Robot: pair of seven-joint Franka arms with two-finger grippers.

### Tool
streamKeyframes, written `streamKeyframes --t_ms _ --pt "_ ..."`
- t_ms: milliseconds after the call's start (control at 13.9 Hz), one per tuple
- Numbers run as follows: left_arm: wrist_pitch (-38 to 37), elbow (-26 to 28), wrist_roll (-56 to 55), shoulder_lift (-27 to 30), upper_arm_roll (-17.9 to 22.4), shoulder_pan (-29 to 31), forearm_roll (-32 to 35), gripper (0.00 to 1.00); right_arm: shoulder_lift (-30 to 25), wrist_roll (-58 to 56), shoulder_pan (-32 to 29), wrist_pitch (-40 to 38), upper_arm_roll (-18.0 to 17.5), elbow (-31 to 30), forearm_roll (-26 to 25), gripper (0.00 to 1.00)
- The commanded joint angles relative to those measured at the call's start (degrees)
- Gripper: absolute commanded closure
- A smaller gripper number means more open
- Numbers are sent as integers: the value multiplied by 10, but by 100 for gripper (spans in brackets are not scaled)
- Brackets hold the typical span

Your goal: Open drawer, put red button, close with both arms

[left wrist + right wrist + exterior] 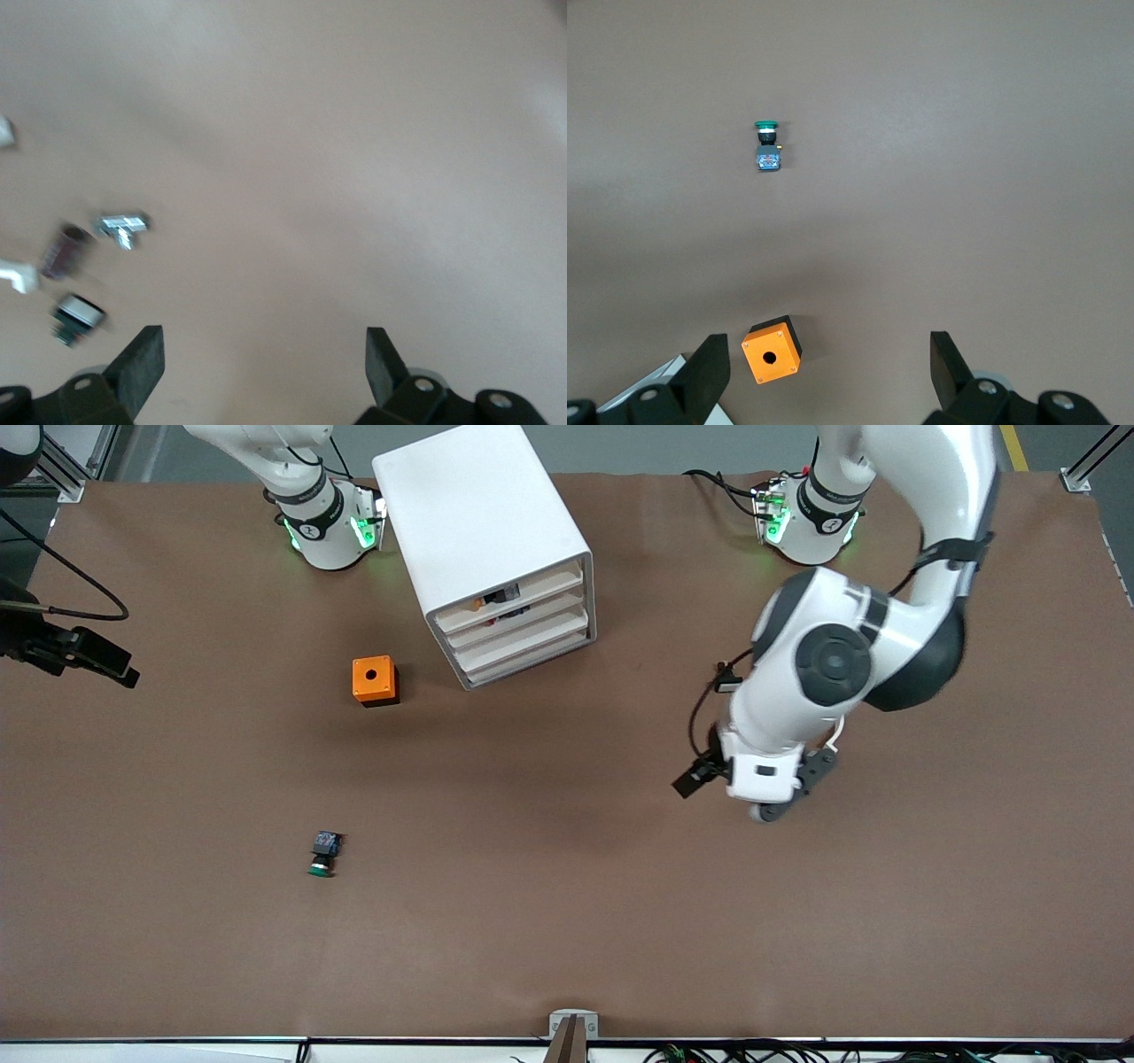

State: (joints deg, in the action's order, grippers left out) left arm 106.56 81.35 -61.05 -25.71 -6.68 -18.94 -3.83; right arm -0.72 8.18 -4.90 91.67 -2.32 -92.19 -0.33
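In the front view, my left gripper hangs over bare table at about four o'clock from the cabinet. The cabinet is a tall white box with round corners, and it looks smooth and hard. The drawer, second from the top, is a thin white plastic tray, and it looks shut. I cannot see the red button here. My own big arm may be hiding it. The orange box with a round hole sits at about eight o'clock from the cabinet. The green button lies at about six o'clock from that box, nearer the camera. It has the same blocky shape as the red one, so I could grab the wrong one.

In the left wrist view, my left fingers are spread wide with nothing between them. The table looks like flat, dull brown paper. A few small blurry things lie near one finger. One dark reddish thing may be the red button, but I cannot tell. If I go down fast, I could knock it away.

In the right wrist view, my right gripper waits high over bare table beside the orange box, fingers wide, holding nothing. The drawer front is thin, so my fingers could slip off it.
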Motion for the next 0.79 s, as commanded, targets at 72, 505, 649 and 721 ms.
streamKeyframes --t_ms 72,505,649,721 --pt "-59 -6 76 34 -4 37 21 0 -10 2 -16 11 -12 -13 -13 0" --pt "-129 -9 171 78 1 65 60 0 -11 2 -10 11 -12 -15 -13 0" --pt "-137 -9 216 97 0 86 60 0 -10 2 -12 11 -11 -14 -13 0" --pt "-138 -9 233 108 0 92 60 0 -10 1 -13 11 -11 -14 -13 0"
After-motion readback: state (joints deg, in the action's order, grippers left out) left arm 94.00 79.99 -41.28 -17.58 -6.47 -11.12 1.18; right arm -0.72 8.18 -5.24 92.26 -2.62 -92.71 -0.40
